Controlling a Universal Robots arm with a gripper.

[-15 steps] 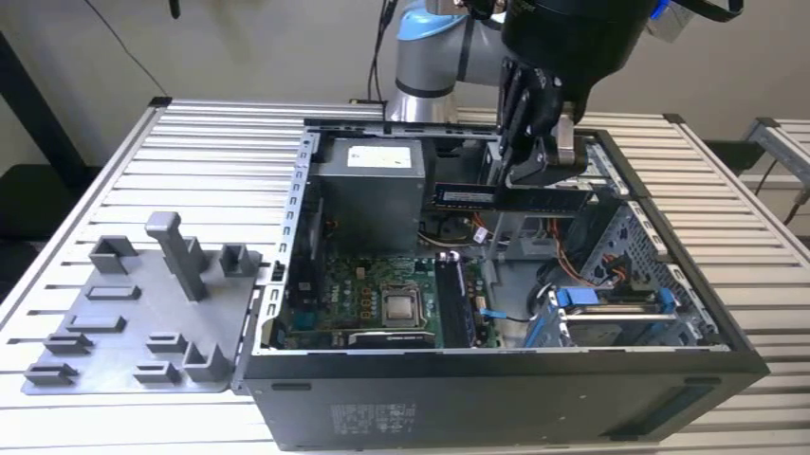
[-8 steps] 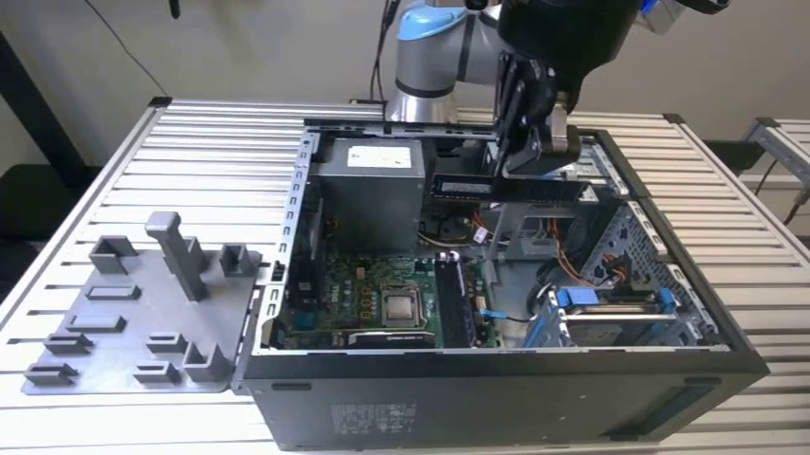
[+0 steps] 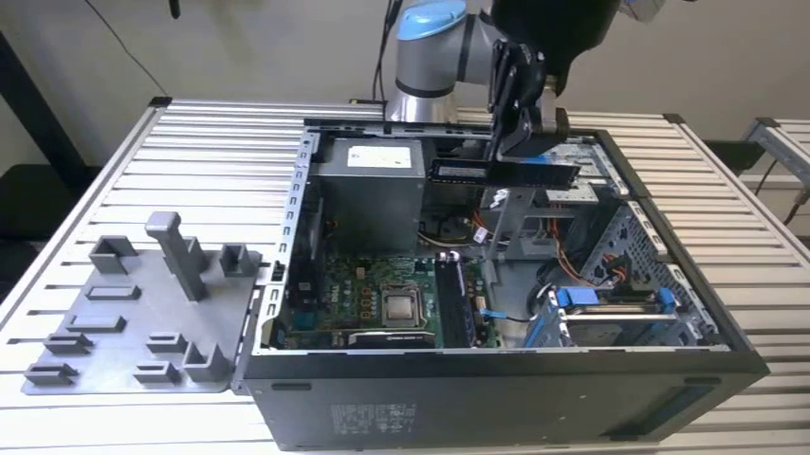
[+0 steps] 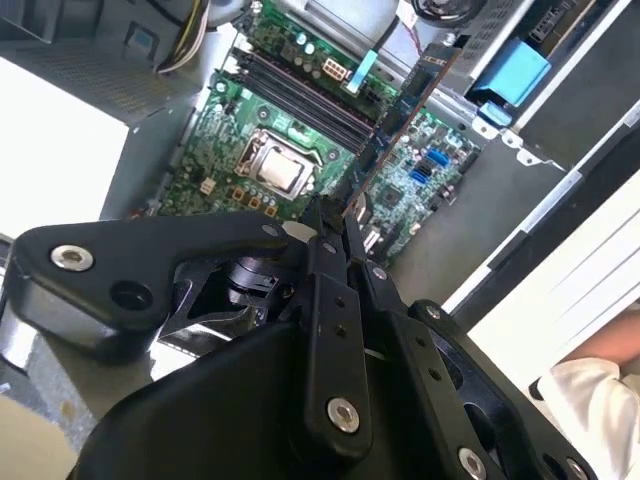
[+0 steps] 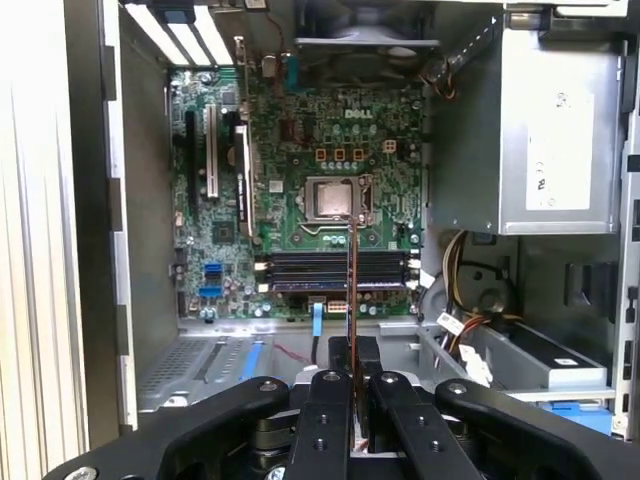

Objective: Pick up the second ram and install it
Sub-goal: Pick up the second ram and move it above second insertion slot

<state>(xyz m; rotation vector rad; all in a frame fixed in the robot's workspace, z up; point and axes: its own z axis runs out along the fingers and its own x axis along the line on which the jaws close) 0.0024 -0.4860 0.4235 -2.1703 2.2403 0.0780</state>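
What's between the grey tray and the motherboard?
In the exterior view, the computer case's metal side wall stands between the grey tray and the motherboard.

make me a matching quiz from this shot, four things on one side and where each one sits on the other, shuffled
Things
1. second ram
2. grey tray
3. processor socket
4. power supply

Places
A. on the motherboard inside the case
B. held by the gripper above the open case
C. on the table, at the exterior view's left of the case
D. silver box at the case's far end in the exterior view

Pairs: 1-B, 2-C, 3-A, 4-D
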